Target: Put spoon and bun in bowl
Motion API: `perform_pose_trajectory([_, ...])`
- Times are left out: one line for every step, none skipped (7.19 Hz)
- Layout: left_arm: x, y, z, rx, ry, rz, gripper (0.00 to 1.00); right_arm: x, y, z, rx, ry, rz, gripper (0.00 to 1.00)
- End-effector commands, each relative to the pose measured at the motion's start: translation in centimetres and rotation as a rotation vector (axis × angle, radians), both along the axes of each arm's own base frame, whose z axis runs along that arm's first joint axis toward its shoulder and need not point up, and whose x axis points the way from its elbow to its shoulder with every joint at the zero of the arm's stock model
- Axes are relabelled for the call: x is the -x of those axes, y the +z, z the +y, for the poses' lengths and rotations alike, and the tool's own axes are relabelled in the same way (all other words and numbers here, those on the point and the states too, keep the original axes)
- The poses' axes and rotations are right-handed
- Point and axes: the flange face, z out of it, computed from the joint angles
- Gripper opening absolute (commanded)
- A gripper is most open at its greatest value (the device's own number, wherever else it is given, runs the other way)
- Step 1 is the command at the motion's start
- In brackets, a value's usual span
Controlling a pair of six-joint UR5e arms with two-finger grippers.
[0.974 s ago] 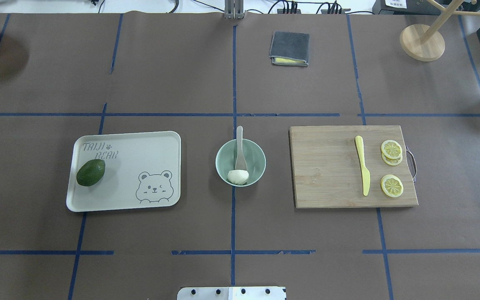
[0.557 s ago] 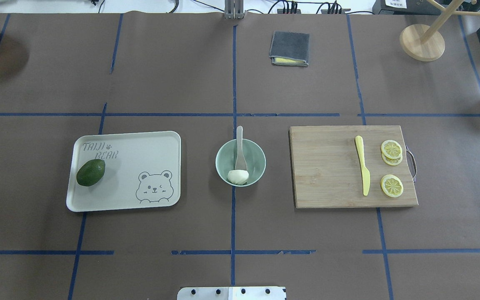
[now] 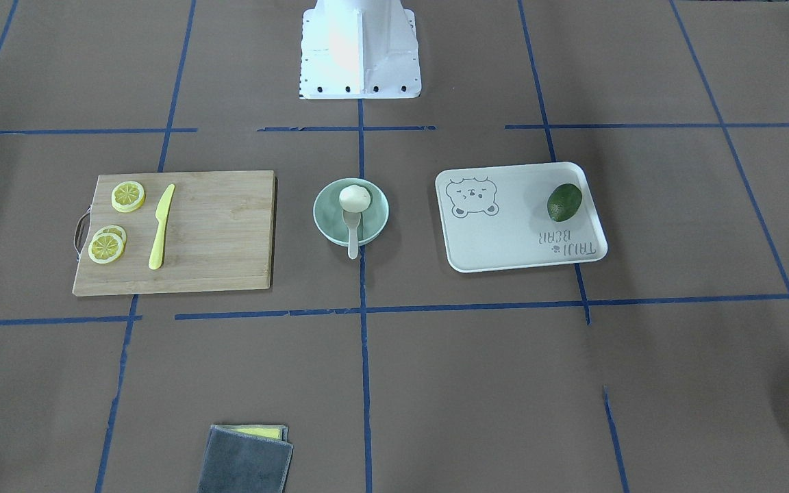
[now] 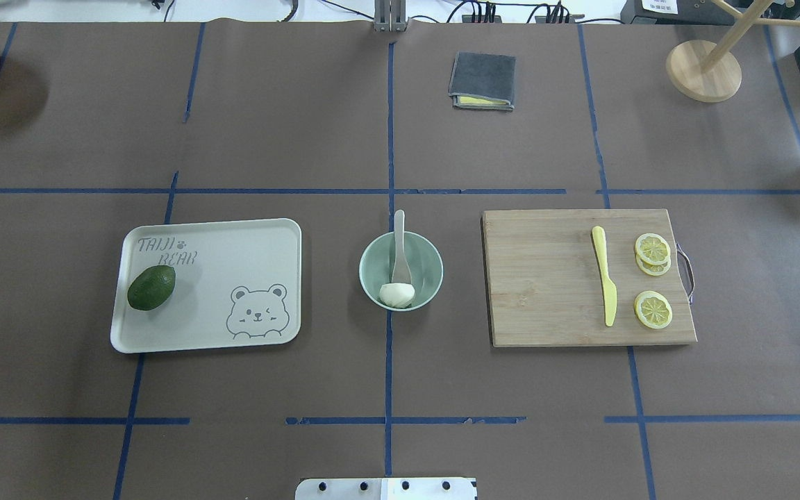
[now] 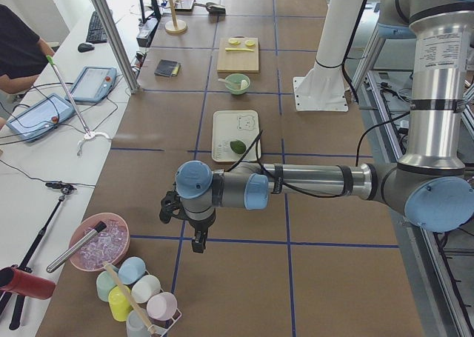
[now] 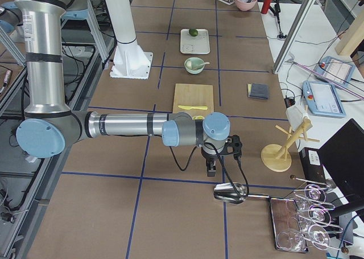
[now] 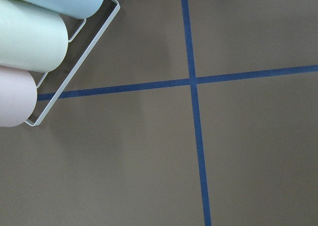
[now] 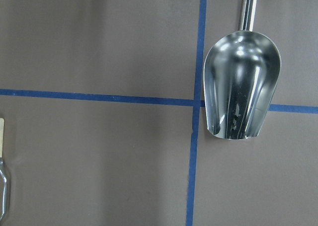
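The pale mint-green bowl (image 4: 433,262) stands at the table's middle, also in the front-facing view (image 3: 329,220). The white bun (image 4: 397,295) (image 3: 354,198) lies inside it on the robot's side. The off-white spoon (image 4: 399,244) (image 3: 353,239) rests in the bowl, scoop against the bun, handle over the far rim. My left gripper (image 5: 198,242) hangs far off at the table's left end, my right gripper (image 6: 211,169) far off at the right end. They show only in the side views, so I cannot tell whether they are open or shut.
A white bear-printed tray (image 4: 233,243) with a dark green avocado (image 4: 151,287) lies left of the bowl. A wooden cutting board (image 4: 539,278) with a yellow knife (image 4: 605,283) and lemon slices (image 4: 653,309) lies to the right. A grey cloth (image 4: 482,80) lies at the back, and a metal scoop (image 8: 242,84) under the right wrist.
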Motion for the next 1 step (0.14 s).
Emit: perform_pose_trajectory([-0.05,-0.08,-0.07,0.001,-0.002,0.002,1.0,0.0,-0.19,-0.1,-0.006,0.0,0.0,1.0])
